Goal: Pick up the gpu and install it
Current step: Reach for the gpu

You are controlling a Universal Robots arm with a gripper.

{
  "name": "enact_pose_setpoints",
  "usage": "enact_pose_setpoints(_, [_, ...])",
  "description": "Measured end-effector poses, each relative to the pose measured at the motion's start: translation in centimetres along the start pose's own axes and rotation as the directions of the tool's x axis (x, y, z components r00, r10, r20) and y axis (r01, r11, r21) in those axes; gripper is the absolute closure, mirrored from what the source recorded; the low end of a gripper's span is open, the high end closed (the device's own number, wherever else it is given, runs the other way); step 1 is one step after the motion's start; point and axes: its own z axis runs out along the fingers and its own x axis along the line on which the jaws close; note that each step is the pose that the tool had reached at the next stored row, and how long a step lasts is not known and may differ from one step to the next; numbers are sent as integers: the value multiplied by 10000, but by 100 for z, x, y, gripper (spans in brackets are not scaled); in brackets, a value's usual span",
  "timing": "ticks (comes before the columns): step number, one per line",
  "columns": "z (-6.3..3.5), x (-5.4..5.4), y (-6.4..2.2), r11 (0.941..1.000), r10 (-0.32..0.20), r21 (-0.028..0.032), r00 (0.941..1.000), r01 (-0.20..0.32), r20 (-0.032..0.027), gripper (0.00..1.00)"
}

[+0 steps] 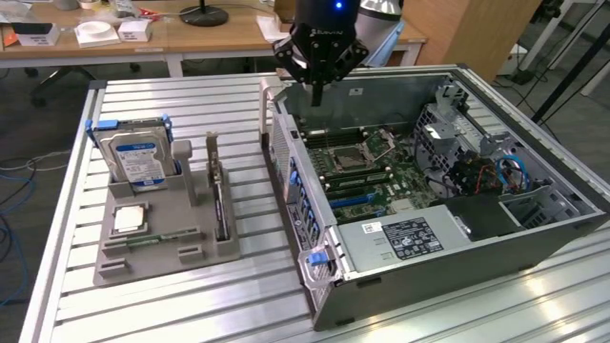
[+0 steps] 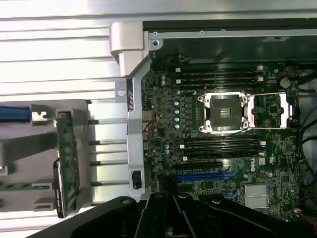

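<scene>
Hovering over the rear rim of the open computer case [image 1: 429, 279], the jaws are pressed fully together and hold nothing. We find the gpu [image 1: 217, 191] well apart from them. It stands on edge in a narrow slot of the grey holder [image 1: 153, 268] on the desk [image 1: 191, 314], with its silver bracket at the far end.

We judge the thin card the main risk: a grip placed off-centre, or a tilted pull, could jam it against the slot walls or drag the holder along. The hard drive [image 1: 138, 161] stands upright just beside it on the exterior view's left, so room there is tight. On the exterior view's right, a strip of bare desk separates the holder from the case's tall perforated wall. We think a low path across would strike that rim.

Inside the case, the motherboard [image 1: 362, 171] lies open from above. Cables and a drive cage crowd the exterior view's right, and the blue slot [image 2: 200, 176] sits near the wall.
</scene>
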Motion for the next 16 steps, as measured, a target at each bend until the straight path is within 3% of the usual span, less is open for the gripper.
enact_pose_setpoints(16, [7, 70, -6, 10000, -1, 0, 10000, 1, 0, 89])
